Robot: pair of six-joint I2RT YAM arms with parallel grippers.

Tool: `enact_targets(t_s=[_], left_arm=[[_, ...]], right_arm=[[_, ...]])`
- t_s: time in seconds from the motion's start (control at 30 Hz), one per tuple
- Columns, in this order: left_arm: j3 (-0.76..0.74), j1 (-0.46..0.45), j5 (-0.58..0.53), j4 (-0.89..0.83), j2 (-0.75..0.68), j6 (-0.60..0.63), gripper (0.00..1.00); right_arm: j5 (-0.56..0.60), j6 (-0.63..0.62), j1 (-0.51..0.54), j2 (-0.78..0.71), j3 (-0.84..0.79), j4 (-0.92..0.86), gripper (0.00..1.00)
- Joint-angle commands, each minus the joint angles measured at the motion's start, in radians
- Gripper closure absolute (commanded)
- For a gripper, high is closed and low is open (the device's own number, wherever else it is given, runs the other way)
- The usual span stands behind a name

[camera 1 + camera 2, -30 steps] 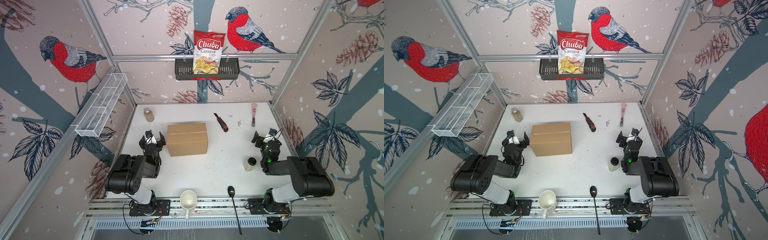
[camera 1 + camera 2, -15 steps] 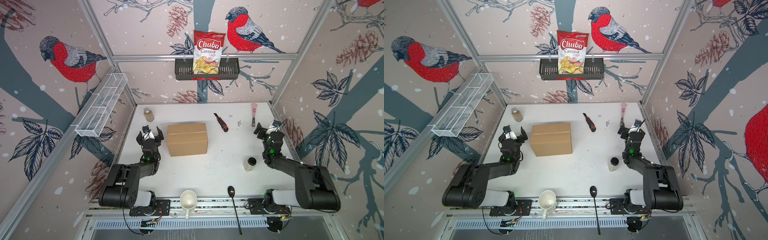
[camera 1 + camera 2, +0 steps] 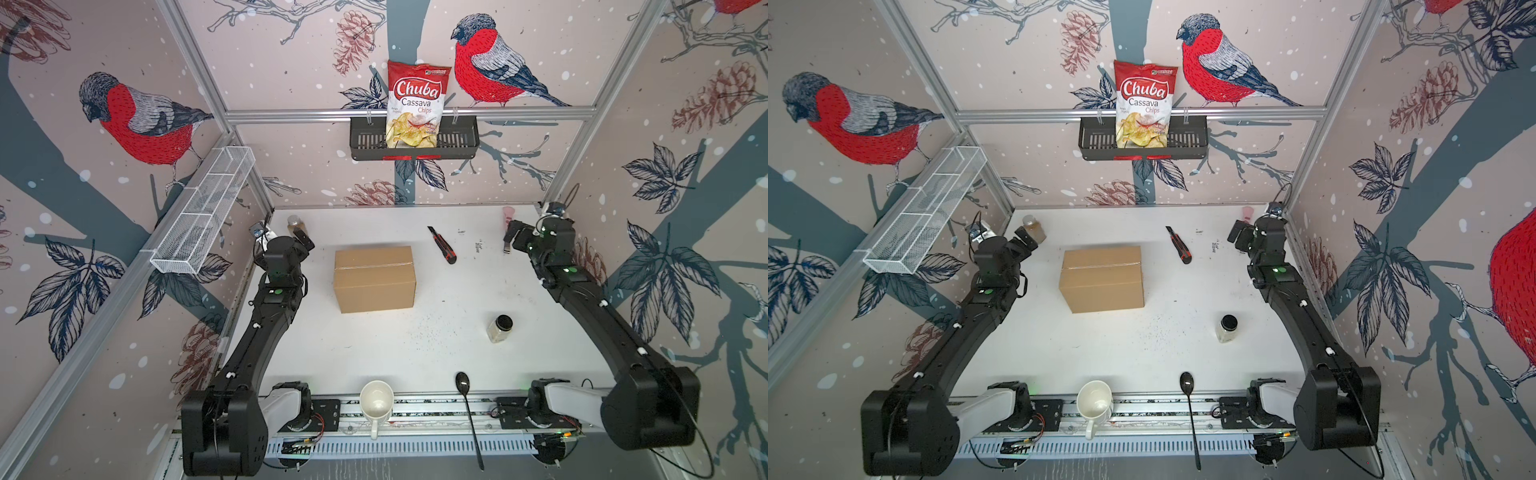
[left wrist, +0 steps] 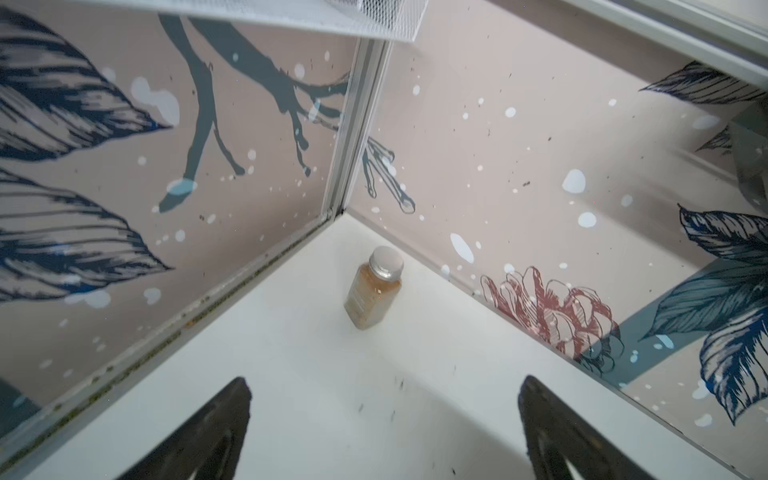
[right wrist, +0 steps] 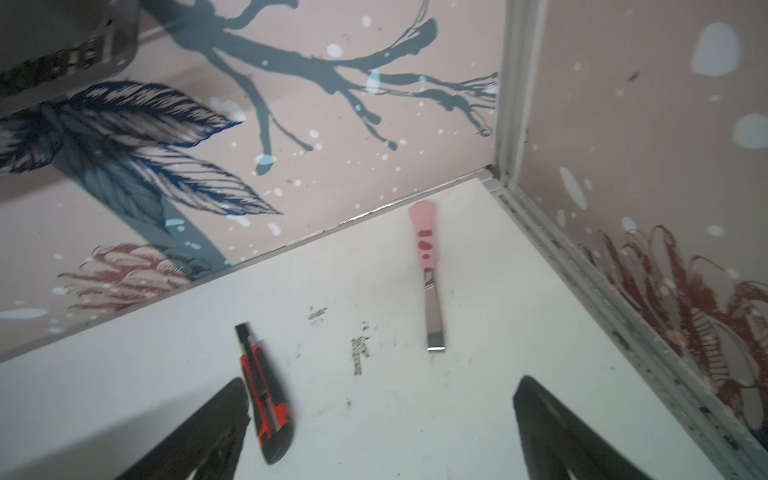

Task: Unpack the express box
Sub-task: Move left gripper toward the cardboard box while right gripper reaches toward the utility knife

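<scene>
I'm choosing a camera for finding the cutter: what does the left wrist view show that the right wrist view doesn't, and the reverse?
Only left wrist: a clear amber-filled bottle with a silver cap, upright near the corner, and a white wire-mesh shelf above. Only right wrist: a red-and-black utility knife and a pink-handled metal scraper, lying flat, apart. Shared: the white tabletop, pink patterned walls, and open jaws on the left gripper and right gripper. Neither shows the brown cardboard express box, seen in both top views.
</scene>
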Motion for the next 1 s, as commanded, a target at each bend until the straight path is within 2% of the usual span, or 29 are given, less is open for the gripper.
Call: enact_targets(t_s=[0.0, 0.07, 0.13, 0.23, 0.3, 0.37, 0.43, 0.53, 0.57, 0.63, 0.8, 0.97], left_arm=[[0.034, -0.099, -0.021, -0.292, -0.035, -0.121, 0.01], [0.047, -0.173, -0.044, -0.374, -0.064, -0.160, 0.01], [0.048, -0.235, -0.052, -0.426, -0.097, -0.208, 0.01], [0.041, -0.329, -0.087, -0.499, -0.156, -0.288, 0.04], [0.037, -0.382, -0.124, -0.555, -0.187, -0.333, 0.16], [0.035, -0.430, -0.159, -0.629, -0.215, -0.395, 0.39], [0.026, -0.467, -0.171, -0.675, -0.244, -0.450, 0.56], [-0.008, -0.528, -0.178, -0.699, -0.286, -0.531, 0.83], [-0.021, -0.546, -0.180, -0.702, -0.294, -0.552, 0.90], [-0.036, -0.590, -0.188, -0.723, -0.288, -0.602, 1.00], [-0.059, -0.687, -0.177, -0.727, -0.232, -0.690, 1.00], [-0.125, -0.703, -0.140, -0.616, -0.197, -0.710, 1.00]], right_arm=[[-0.015, 0.005, 0.061, 0.063, 0.080, -0.162, 0.01], [-0.050, 0.006, 0.087, 0.111, 0.131, -0.169, 0.08], [-0.093, 0.009, 0.101, 0.161, 0.174, -0.168, 0.30], [-0.155, 0.008, 0.119, 0.243, 0.234, -0.164, 0.56], [-0.196, 0.010, 0.127, 0.296, 0.275, -0.170, 0.67], [-0.251, 0.010, 0.137, 0.348, 0.308, -0.163, 0.81], [-0.291, 0.009, 0.146, 0.396, 0.334, -0.150, 0.89], [-0.339, 0.006, 0.163, 0.478, 0.391, -0.139, 0.94], [-0.350, 0.004, 0.170, 0.506, 0.416, -0.143, 0.99], [-0.375, 0.000, 0.184, 0.566, 0.466, -0.146, 1.00], [-0.421, -0.035, 0.226, 0.696, 0.588, -0.178, 1.00], [-0.507, -0.080, 0.263, 0.773, 0.652, -0.172, 1.00]])
